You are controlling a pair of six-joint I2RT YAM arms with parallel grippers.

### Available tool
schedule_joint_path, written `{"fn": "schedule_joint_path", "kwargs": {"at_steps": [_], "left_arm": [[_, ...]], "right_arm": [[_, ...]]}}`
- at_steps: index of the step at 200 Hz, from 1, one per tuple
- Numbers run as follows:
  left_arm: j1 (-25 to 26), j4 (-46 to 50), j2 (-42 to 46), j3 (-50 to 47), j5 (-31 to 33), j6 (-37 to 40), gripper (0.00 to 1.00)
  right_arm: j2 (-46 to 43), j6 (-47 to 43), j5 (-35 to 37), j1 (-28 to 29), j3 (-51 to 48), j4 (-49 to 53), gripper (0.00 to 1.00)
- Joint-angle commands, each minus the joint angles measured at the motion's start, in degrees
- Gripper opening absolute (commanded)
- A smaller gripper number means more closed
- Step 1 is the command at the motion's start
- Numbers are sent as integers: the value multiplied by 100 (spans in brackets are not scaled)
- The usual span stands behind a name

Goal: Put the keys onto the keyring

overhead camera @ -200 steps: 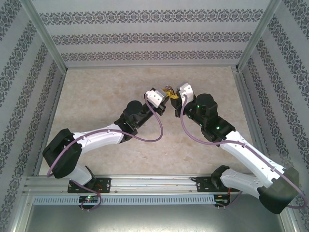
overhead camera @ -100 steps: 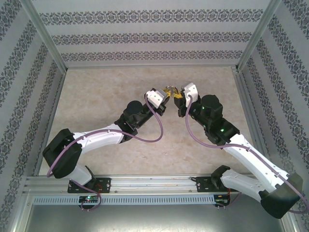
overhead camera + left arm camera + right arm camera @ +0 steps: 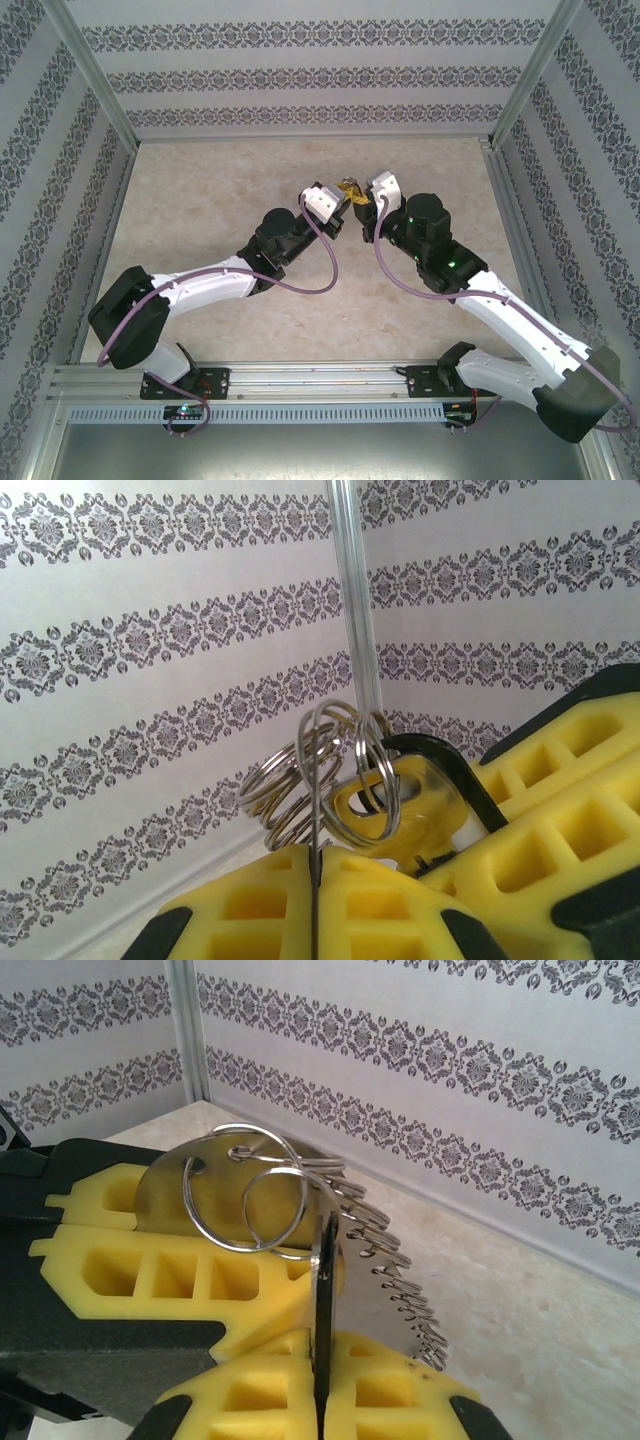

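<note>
Keyring [image 3: 350,188] and key held up between the two tool tips, off the pale surface [image 3: 220,190], mid-workspace.

Keyring [image 3: 272,798] = bunch of silvery wire rings + a tight coil; in the R wrist view one ring goes thru the hole of a round metal tag [image 3: 160,1195]. L tool [image 3: 313,865] is pinched on that tag, pads together w/ only its thin edge between them. Key [image 3: 440,752], black-rimmed head, sits in the R tool [image 3: 322,1355], pads pressed together on it, edge-on from the R wrist. A ring overlaps the key's head; can't tell if it's threaded thru. From above, L tool [image 3: 338,203] and R tool [image 3: 363,200] point at each other, tips almost touching. Patterned walls [image 3: 300,80] behind.
</note>
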State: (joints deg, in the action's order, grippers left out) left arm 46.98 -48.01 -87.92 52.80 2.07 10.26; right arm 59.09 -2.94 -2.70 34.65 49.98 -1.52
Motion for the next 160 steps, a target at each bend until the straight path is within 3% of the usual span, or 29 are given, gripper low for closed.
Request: {"fn": "schedule_joint_path", "kwargs": {"at_steps": [1, 77, 144, 160], "left_arm": [[73, -212, 52, 120, 63, 53, 0], [18, -287, -303, 135, 877, 945, 0], [-29, -231, -475, 55, 1168, 778, 0], [-31, -187, -498, 55, 1216, 673, 14]], "right_arm": [[-16, -9, 60, 46, 181, -2, 0], [149, 288, -88, -157, 358, 551, 0], [736, 608, -69, -323, 1144, 1416, 0], [965, 662, -73, -369, 1443, 1714, 0]]}}
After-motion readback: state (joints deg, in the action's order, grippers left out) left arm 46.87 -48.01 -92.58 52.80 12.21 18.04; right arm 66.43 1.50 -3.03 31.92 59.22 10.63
